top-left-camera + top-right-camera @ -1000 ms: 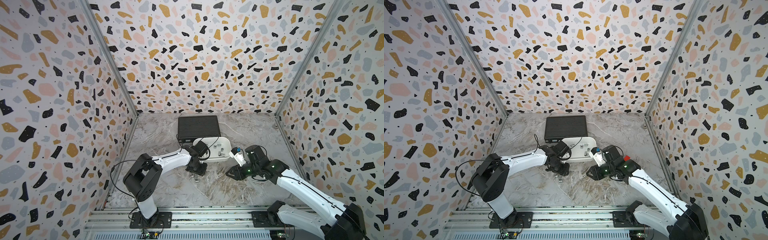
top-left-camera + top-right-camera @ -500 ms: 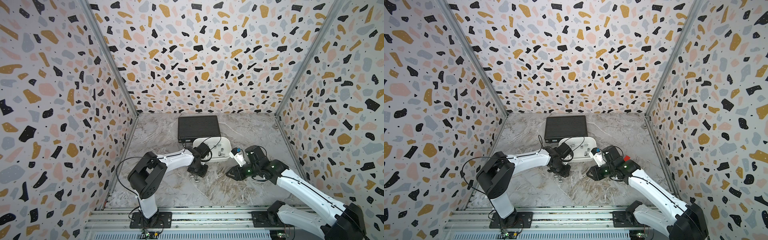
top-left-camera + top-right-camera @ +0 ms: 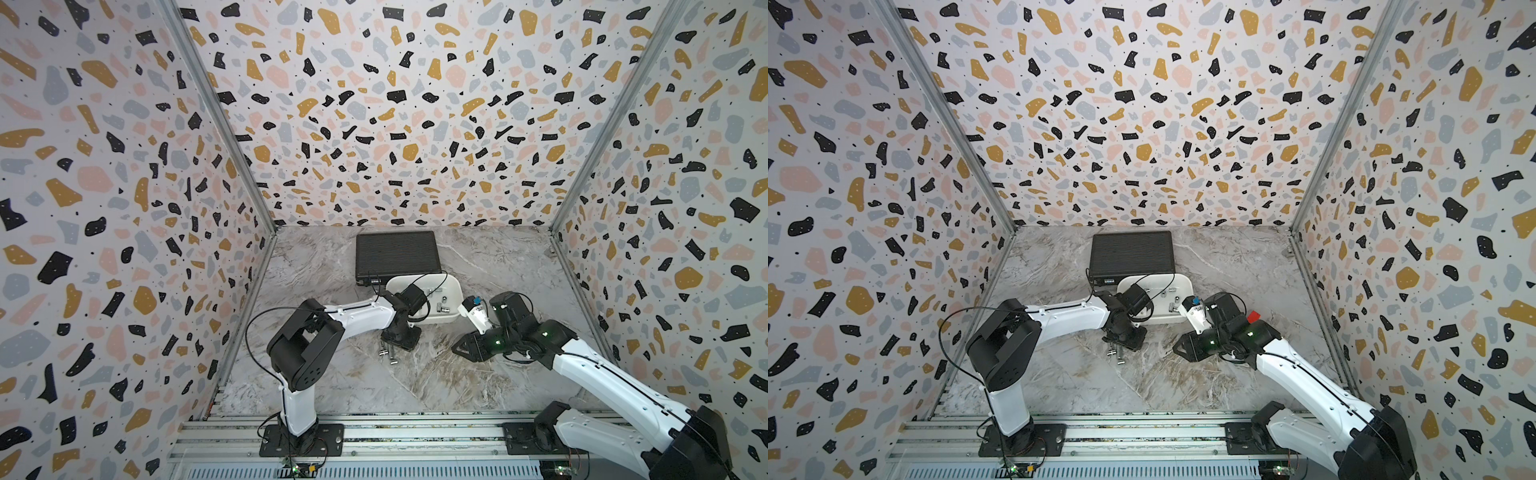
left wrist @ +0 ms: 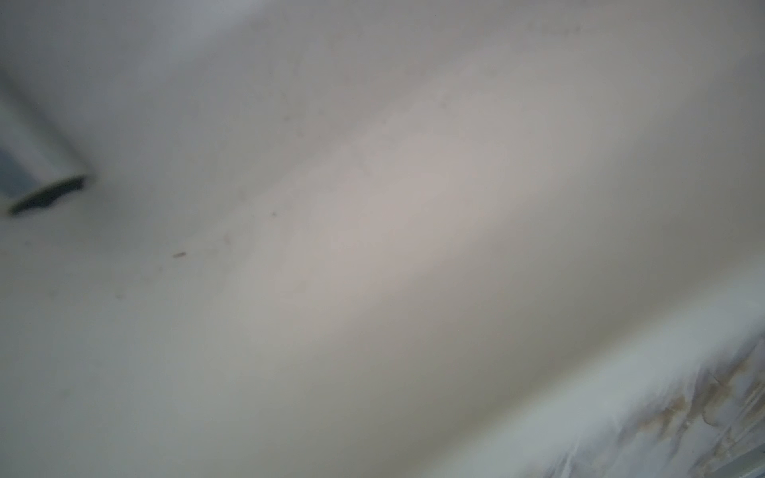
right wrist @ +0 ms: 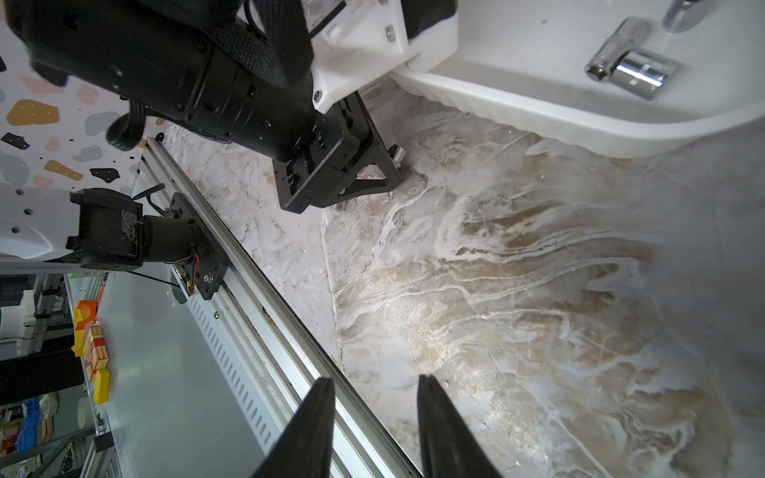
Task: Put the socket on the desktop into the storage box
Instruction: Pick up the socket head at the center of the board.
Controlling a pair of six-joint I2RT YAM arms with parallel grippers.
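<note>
Leaning further in than a second earlier, the left fingers (image 5: 385, 182) were kept over the sockets (image 3: 387, 354) on the tabletop (image 3: 415, 382) beside the storage box (image 3: 451, 318); whether clamped could not be told. A pick-up was judged begun. The right fingers (image 5: 318, 422) were held apart.

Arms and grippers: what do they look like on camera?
The left arm and right arm match: white link shells, black joint housings, looping black cables. The right gripper has black tapered fingers; green lights glow behind it.
</note>
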